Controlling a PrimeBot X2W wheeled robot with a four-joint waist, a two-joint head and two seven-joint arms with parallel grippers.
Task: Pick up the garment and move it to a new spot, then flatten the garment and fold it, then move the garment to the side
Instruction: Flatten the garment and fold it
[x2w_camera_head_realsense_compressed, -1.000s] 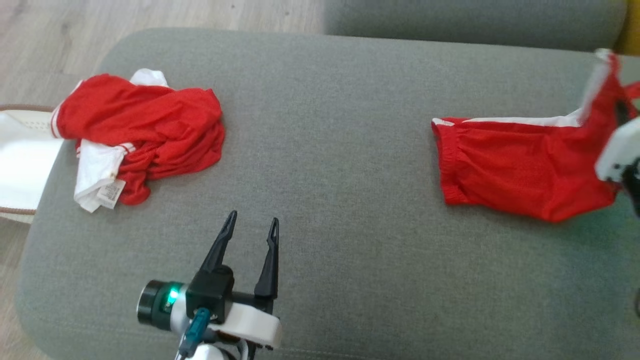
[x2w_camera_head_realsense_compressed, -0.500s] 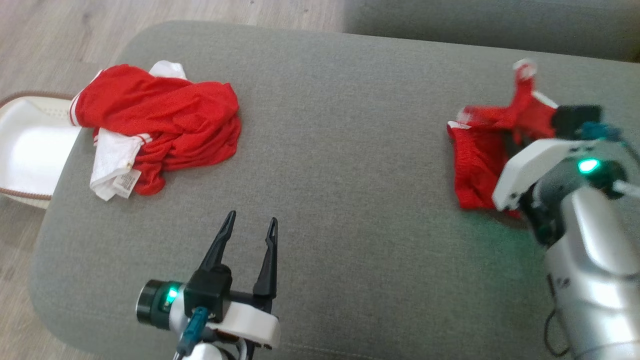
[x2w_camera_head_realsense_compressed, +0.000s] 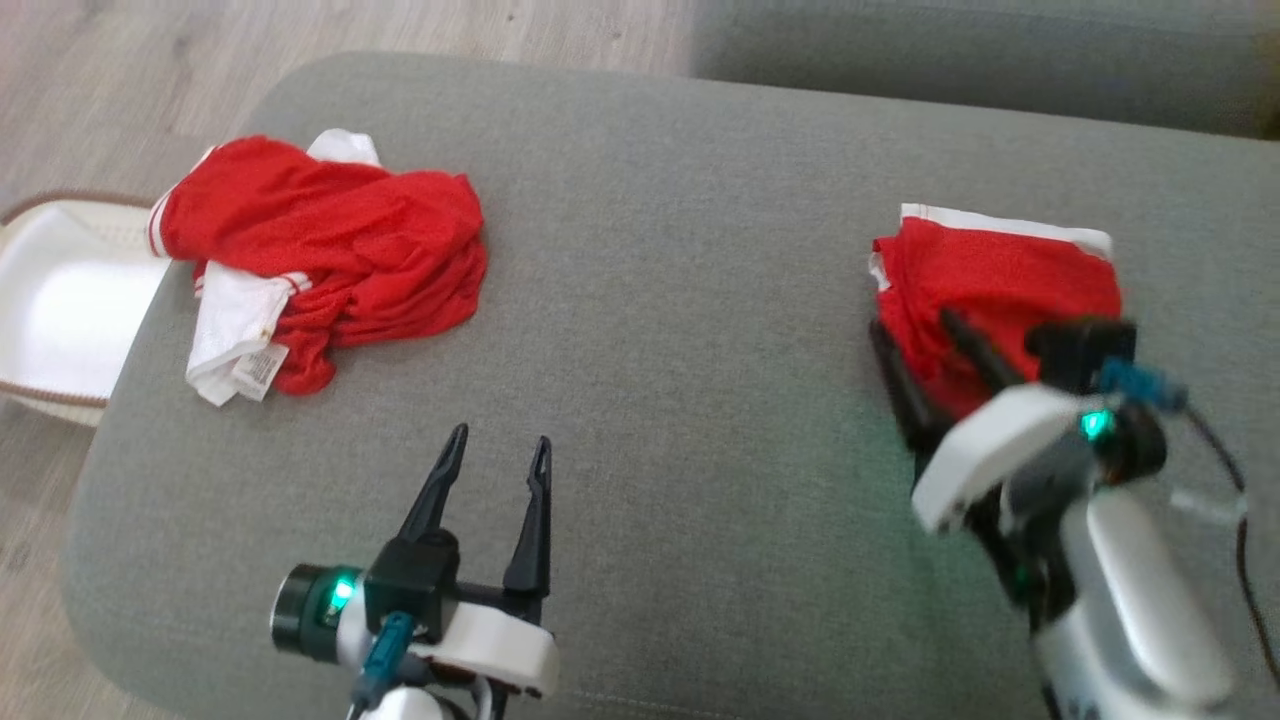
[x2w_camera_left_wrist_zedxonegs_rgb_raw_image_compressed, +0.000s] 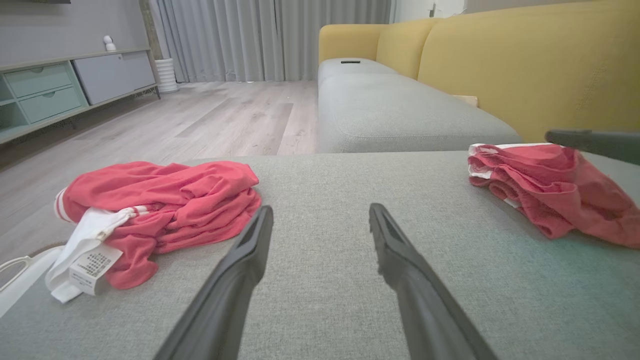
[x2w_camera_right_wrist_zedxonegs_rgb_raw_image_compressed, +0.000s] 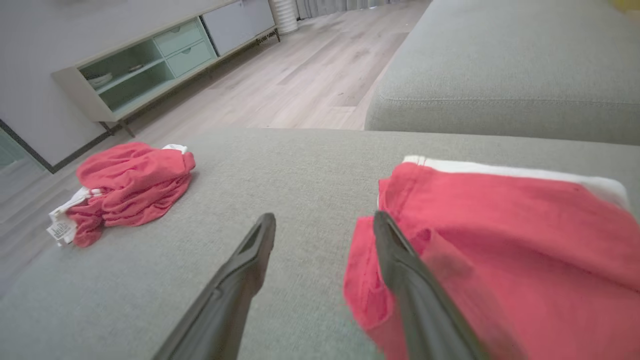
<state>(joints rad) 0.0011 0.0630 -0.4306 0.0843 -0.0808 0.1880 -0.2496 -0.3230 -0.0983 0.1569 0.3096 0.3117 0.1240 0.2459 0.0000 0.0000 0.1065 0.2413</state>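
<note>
One yellow sofa (x2w_camera_left_wrist_zedxonegs_rgb_raw_image_compressed: 505, 60) behind folded garment (x2w_camera_left_wrist_zedxonegs_rgb_raw_image_compressed: 545, 187)

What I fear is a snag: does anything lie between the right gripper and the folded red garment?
Nothing visible does. The right gripper, jaws open, is at the left edge of the folded red garment, one finger over the cloth. The crumpled garment lies far left on the cushion.

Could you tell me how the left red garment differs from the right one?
The left garment lies in a crumpled heap, a white label showing; the right garment is folded compactly, a white band along its far edge. The left garment lies apart from both end effectors; the open right end effector sits at the right garment's edge. Both are red and white.
</note>
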